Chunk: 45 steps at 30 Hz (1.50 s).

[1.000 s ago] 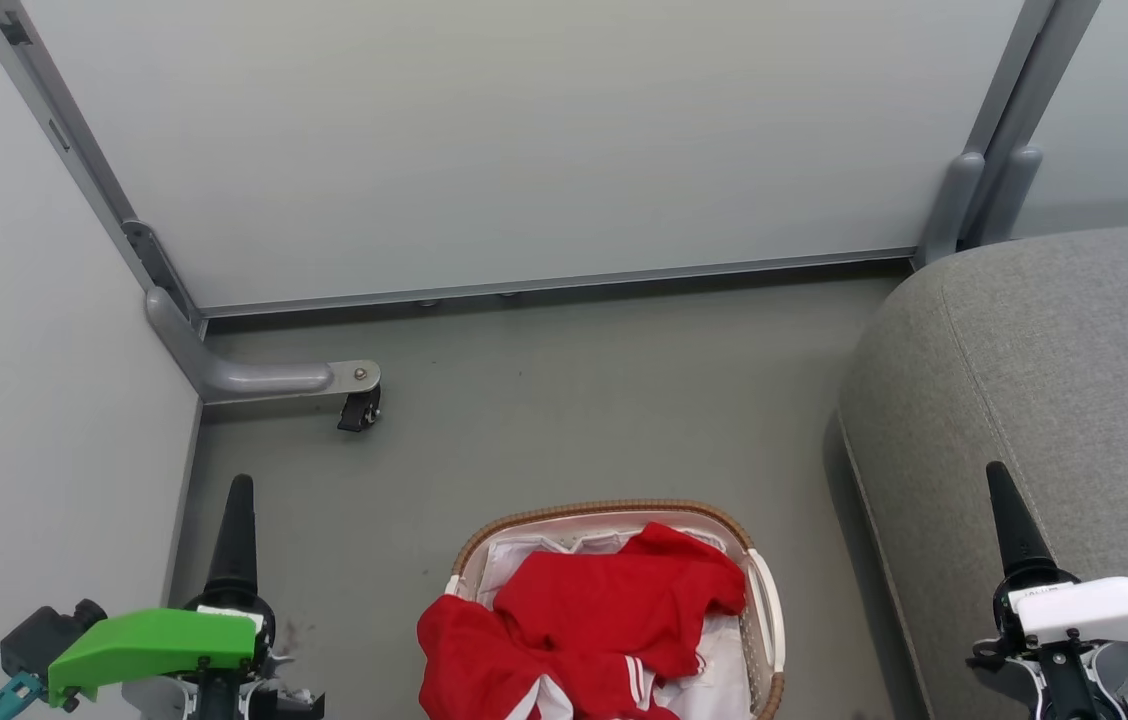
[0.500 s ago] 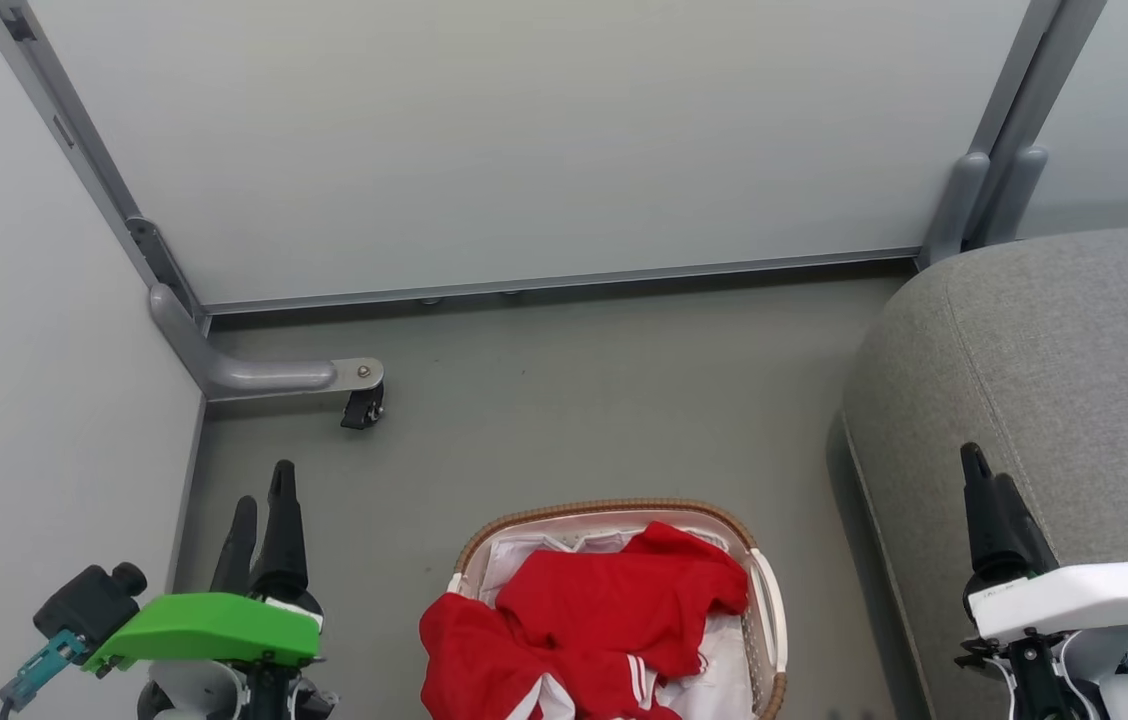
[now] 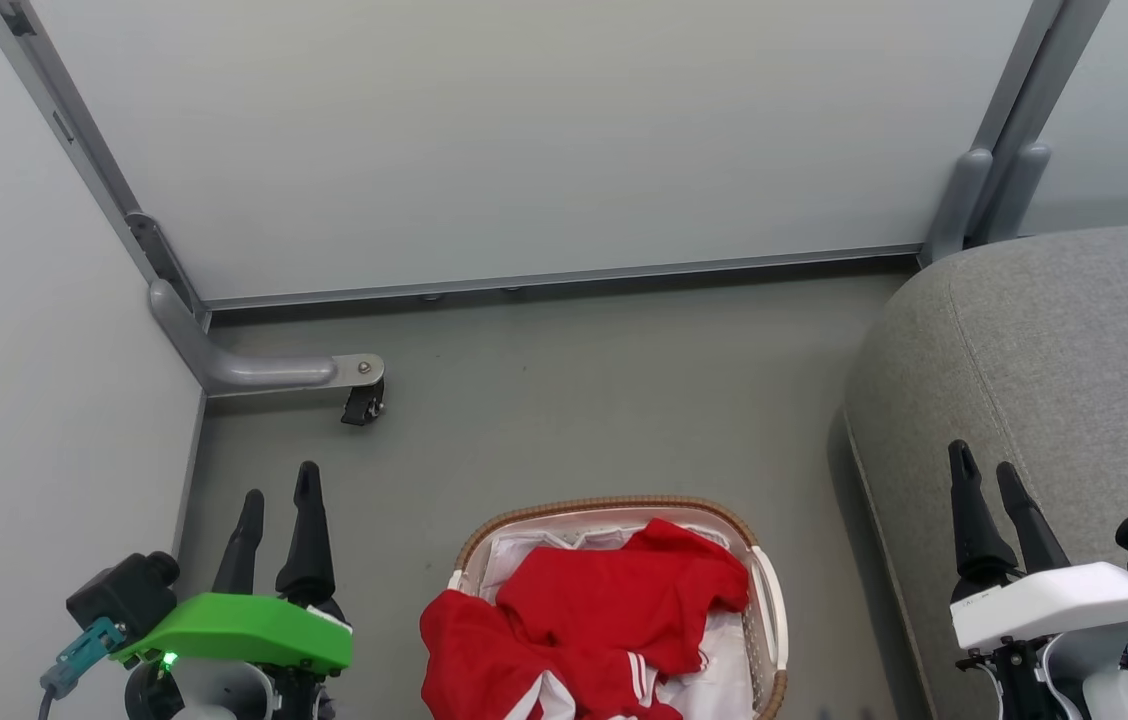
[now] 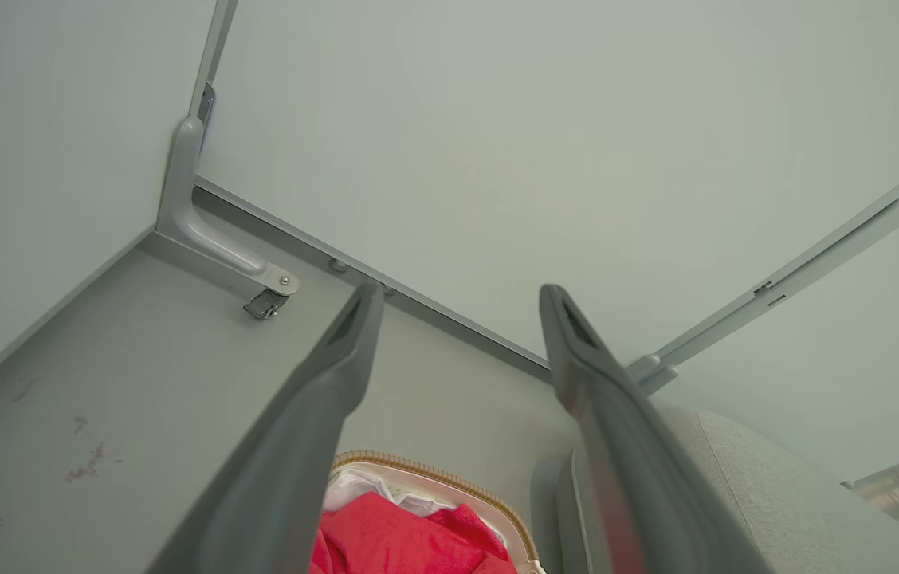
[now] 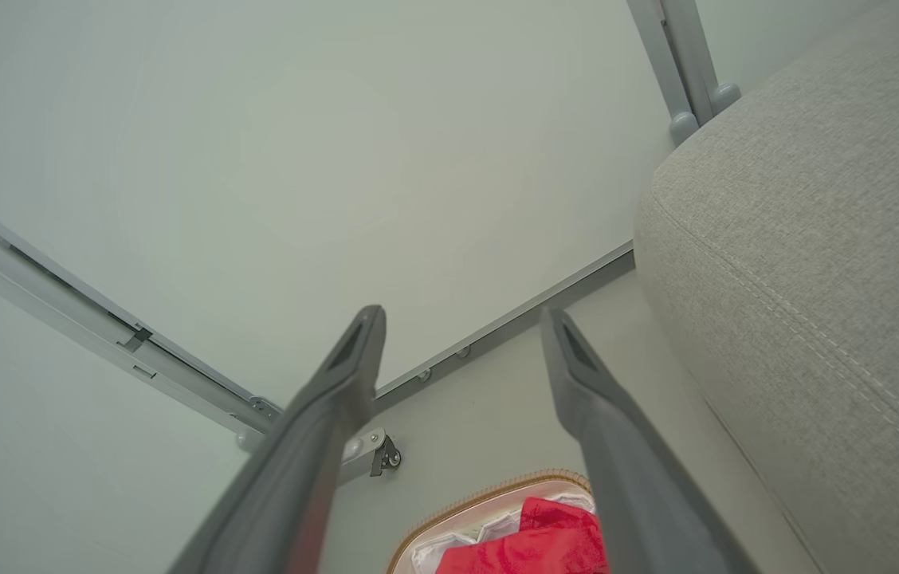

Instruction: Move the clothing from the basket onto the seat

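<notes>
The clothing [image 3: 614, 620], red with white stripes, is seen heaped in the basket [image 3: 604, 506], which stands on the grey floor [image 3: 574, 400] at the near middle of the scene, with a white cloth [image 3: 724, 640] lying under it and one garment draped over the near left rim. The seat [image 3: 1074, 360] is found just to the right of the basket. The left gripper [image 3: 280, 482] is held left of the basket and the right gripper [image 3: 982, 458] over the seat's left edge, each with fingers spread apart and nothing gripped.
</notes>
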### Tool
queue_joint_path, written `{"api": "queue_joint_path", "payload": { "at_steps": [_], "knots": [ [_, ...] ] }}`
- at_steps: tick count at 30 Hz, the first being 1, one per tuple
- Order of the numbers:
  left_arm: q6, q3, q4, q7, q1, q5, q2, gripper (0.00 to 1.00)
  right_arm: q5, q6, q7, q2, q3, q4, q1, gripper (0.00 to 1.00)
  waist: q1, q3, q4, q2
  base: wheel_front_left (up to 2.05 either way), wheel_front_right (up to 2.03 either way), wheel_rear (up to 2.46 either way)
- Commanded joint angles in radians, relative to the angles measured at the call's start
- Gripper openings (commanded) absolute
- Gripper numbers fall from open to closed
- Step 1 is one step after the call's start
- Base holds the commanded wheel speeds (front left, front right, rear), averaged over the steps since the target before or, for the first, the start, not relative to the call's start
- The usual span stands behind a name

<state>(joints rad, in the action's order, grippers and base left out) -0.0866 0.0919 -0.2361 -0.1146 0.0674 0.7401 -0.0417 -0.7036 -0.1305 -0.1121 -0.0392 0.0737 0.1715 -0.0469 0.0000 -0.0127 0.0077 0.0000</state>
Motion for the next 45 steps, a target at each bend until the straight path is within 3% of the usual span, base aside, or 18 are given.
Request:
{"api": "queue_joint_path", "payload": {
  "at_steps": [1,45],
  "knots": [
    [0.004,0.003,0.005,-0.01,0.018,-0.03,-0.007,1.0,0.029,0.0,-0.012,-0.007,0.003,-0.014,0.002,1.0,0.0,-0.001,0.0,0.0,0.0,0.0,0.0],
    [0.022,0.059,-0.026,-0.113,0.05,-0.386,-0.01,1.0,0.47,0.0,-0.116,-0.012,0.0,-0.06,-0.012,1.0,0.0,-0.023,0.014,0.0,0.0,0.0,0.0]
  ]
}}
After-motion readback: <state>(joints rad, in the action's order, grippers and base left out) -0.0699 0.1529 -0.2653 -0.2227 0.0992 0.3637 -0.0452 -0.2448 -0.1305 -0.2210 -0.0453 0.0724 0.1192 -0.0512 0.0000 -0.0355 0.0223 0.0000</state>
